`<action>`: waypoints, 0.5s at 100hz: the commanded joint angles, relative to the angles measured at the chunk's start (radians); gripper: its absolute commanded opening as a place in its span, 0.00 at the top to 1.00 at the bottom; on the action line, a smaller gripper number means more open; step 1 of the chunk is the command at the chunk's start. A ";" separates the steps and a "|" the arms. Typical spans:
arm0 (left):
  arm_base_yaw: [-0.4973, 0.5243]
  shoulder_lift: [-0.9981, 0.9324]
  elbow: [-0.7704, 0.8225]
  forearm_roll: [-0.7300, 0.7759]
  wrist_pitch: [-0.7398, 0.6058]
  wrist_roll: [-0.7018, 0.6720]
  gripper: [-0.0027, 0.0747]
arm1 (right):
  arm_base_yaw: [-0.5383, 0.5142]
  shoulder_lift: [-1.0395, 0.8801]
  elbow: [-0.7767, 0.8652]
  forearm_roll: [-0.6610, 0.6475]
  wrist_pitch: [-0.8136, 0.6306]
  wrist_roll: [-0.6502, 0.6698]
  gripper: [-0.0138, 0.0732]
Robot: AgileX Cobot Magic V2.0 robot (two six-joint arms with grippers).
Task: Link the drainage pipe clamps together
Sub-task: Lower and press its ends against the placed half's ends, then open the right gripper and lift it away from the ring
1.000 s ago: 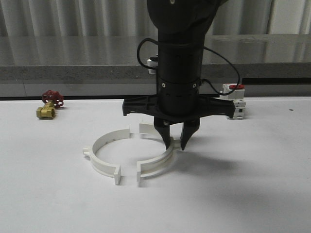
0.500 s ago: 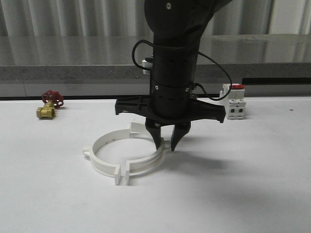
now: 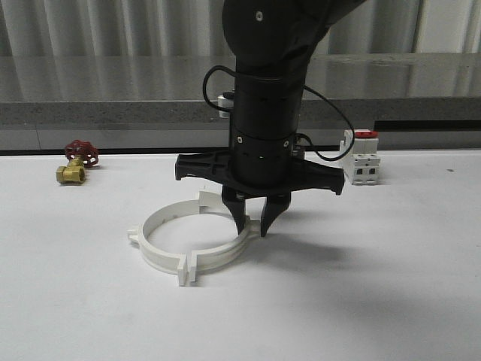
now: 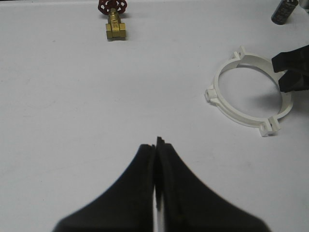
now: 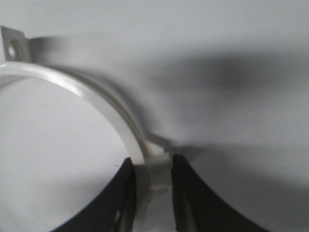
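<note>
The right hand [image 3: 253, 226] grips the right clamp [image 3: 225, 256], whose front flange nearly meets the left clamp [image 3: 154, 241]: two clamps, ringed on the surface [image 3: 376, 286]. The left hand [image 4: 155, 145] is closed, empty. Beyond: one valve [image 3: 75, 162], one breaker [image 3: 362, 158].

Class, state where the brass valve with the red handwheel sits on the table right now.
In the front view the brass valve with the red handwheel sits far left at the white table's back edge, well apart from the white plastic half-ring clamps near the centre.
</note>
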 commanded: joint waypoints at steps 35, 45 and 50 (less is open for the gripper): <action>-0.006 0.000 -0.025 -0.017 -0.070 -0.001 0.99 | 0.000 -0.042 -0.030 0.020 -0.040 0.001 0.85; -0.006 0.000 -0.025 -0.017 -0.070 -0.001 0.99 | 0.000 -0.042 -0.030 0.020 -0.039 -0.003 0.74; -0.006 0.000 -0.025 -0.017 -0.070 -0.001 0.99 | 0.000 -0.042 -0.030 0.020 -0.037 -0.015 0.64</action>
